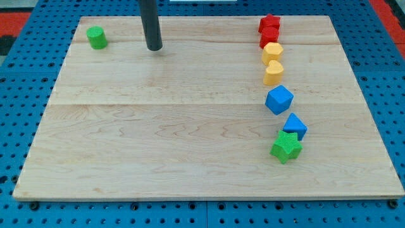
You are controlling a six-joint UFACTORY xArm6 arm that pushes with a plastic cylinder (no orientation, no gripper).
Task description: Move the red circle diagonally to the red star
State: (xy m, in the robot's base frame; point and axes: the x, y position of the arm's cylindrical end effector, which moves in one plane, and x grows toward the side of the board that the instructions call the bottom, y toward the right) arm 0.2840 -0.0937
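On the pale wooden board, my tip, a fingerless rod, is seen far left of the touching red circle and red star; a careless push risks scattering both.

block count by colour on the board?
Red: 2, star and circle
Yellow: 2, upper and lower
Blue: 2, cube and lower blue
Green: 2, cylinder and green star
Total: 8
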